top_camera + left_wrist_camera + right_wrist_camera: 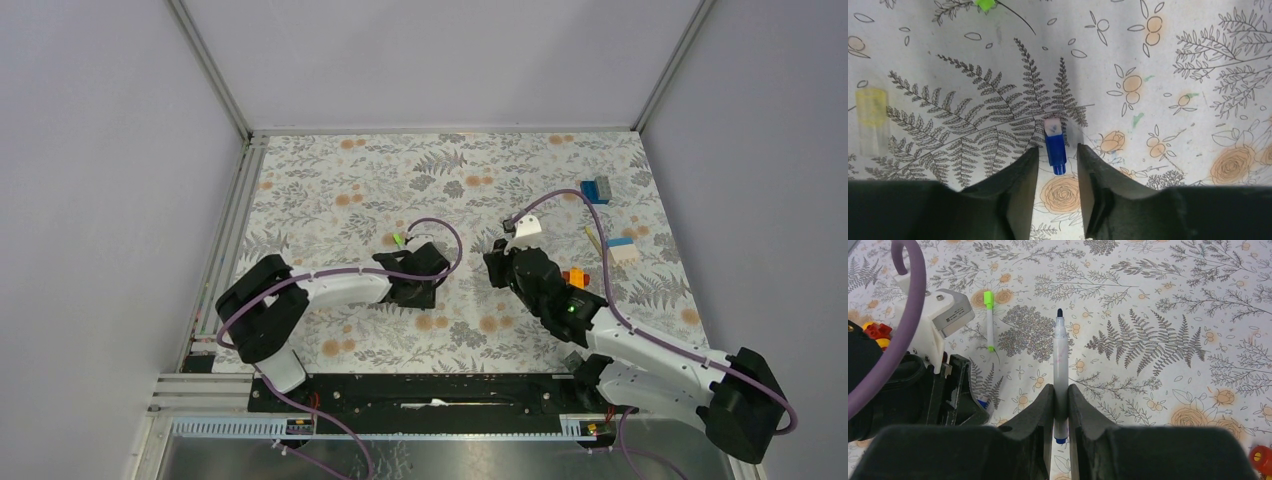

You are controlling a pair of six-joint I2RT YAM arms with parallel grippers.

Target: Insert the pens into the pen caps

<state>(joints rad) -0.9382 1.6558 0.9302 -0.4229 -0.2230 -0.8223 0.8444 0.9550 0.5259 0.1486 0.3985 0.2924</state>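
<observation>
Nothing capped yet, by our read. The right gripper [1061, 390] is clamped on the white pen [1060, 355], dark tip pointing away from the wrist and held above the middle of the tabletop [330, 190]. The left gripper [1057, 148] sits low over the tabletop with its jaws apart, one on each side of the blue cap [1054, 145]. We see thin gaps on both sides, so no grip yet. The cap lies flat, pale open end facing away from the wrist.

Left to do, we judge: close on the cap, lift it, line up tip and opening, push together, then do the other pens.

The green pen [990, 322] lies near the tabletop's middle, just beyond the left gripper. It shows green at both ends, and we cannot tell if it is capped. A tan pen [592, 240] lies toward the right edge among toy bricks [597, 189]. One of the bricks is close to the right gripper. The two arms work close together, and that is the main crowding risk.
</observation>
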